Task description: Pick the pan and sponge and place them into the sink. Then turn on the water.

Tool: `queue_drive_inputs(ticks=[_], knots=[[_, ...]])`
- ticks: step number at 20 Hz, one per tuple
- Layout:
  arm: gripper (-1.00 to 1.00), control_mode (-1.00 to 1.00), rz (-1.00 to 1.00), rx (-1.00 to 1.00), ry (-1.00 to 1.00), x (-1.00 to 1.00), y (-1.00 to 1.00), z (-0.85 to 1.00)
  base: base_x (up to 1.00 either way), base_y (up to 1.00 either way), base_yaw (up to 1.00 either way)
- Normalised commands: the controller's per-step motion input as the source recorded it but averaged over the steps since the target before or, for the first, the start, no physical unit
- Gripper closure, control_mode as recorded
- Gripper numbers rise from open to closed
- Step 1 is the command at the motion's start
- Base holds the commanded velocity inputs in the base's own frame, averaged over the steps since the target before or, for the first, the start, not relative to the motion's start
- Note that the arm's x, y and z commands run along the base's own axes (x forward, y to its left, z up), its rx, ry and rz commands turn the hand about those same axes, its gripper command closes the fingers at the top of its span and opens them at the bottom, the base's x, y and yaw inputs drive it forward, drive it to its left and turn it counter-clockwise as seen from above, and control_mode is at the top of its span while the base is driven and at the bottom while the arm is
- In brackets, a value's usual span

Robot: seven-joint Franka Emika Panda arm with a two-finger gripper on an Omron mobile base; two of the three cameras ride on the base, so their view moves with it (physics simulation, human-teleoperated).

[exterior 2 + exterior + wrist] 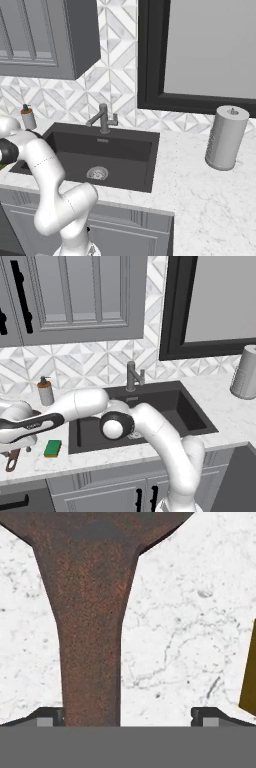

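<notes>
- The claw (128, 714) is wide open over the pan's handle (90, 662), holding nothing.
- Pan and sponge (52, 448) sit left of the sink (192, 416).
- Nothing is in the sink; no water runs.

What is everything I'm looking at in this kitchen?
pan handle: one, rusty brown, on the counter left of the sink, under the hand
sponge: one, green top, on the counter by the sink's front left corner
sink: one, black, set into the counter
faucet: one, grey, behind the sink
soap bottle: one, pale with brown top, back left of the sink
paper towel roll: one, grey-white, right of the sink
counter: one, white marble
cabinets: grey, above and below
robot arm: one, white
fingers: two, dark, open either side of the pan handle
</notes>
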Motion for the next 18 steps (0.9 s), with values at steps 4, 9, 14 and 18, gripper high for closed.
queue_drive_inputs(ticks=[4, 9, 14, 18], knots=[[-1.00, -1.00, 0.00, 0.00, 0.00, 0.01, 0.13, 0.00, 0.00, 0.00, 0.00], [-1.00, -1.00, 0.00, 0.00, 0.00, 0.04, 0.15, 0.00, 0.00, 0.00, 0.00], [-1.00, -1.00, 0.00, 0.00, 0.00, 0.06, 0.09, -0.06, 0.00, 0.00, 0.00], [-1.00, -1.00, 0.00, 0.00, 0.00, 0.00, 0.00, -0.21, 0.00, 0.00, 0.00]])
